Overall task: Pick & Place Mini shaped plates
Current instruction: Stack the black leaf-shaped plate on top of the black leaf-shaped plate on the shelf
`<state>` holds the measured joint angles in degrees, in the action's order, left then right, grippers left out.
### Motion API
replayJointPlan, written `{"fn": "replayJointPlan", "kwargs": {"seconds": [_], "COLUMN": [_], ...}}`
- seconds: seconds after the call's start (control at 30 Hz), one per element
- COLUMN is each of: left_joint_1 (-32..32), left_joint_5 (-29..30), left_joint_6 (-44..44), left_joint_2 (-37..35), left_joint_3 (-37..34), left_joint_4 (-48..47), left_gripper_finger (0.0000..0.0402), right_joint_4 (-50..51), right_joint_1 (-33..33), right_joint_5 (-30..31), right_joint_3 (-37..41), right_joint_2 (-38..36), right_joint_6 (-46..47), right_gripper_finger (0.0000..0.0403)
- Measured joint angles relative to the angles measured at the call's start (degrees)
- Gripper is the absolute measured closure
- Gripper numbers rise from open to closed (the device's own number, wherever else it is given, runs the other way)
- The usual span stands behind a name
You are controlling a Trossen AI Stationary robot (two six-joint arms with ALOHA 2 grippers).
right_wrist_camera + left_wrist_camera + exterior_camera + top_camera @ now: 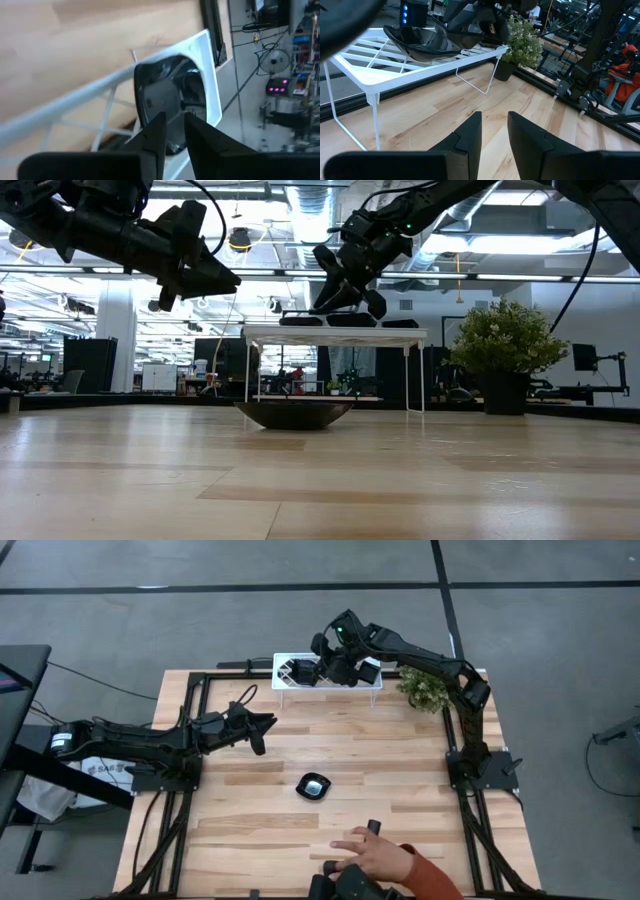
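Three glossy black mini plates lie on the white lattice rack (327, 672) at the table's far edge. A fourth plate (314, 786) rests on its base mid-table, also in the low view (295, 413). My right gripper (174, 125) hangs over the rack (335, 335), fingers slightly open, pointing down at a plate (170, 92). My left gripper (262, 725) hovers open above the table, left of centre, facing the rack; its fingers (470, 135) hold nothing. My right gripper stands close above the rack's plate (170, 92), coming from above. Whether its fingertips touch the plate I cannot tell; the plate lies flat on the lattice.
A potted plant (425, 688) stands right of the rack at the far right corner. A person's hand and orange sleeve (385, 860) reach in over the near edge. Bare wood lies between the rack and the mid-table plate.
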<state>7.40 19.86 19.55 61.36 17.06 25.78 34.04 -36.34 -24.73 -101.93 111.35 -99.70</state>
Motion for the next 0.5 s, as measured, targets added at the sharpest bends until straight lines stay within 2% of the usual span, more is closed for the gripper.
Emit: {"fn": "replayJointPlan", "kwargs": {"seconds": [0.27, 0.5], "left_joint_1": [-0.02, -0.02], "left_joint_5": [0.00, 0.01], "left_joint_6": [0.00, -0.82], "left_joint_2": [0.00, 1.52], "left_joint_3": [0.00, 0.00], "left_joint_4": [-0.04, -0.04], "left_gripper_finger": [0.0306, 0.0306], "right_joint_4": [-1.49, -3.00], "right_joint_1": [0.34, 3.25], "right_joint_5": [1.78, 7.30], "right_joint_3": [0.00, 0.02], "right_joint_2": [-0.04, -1.97], "right_joint_6": [-1.75, 6.75], "right_gripper_finger": [0.0339, 0.0343]}}
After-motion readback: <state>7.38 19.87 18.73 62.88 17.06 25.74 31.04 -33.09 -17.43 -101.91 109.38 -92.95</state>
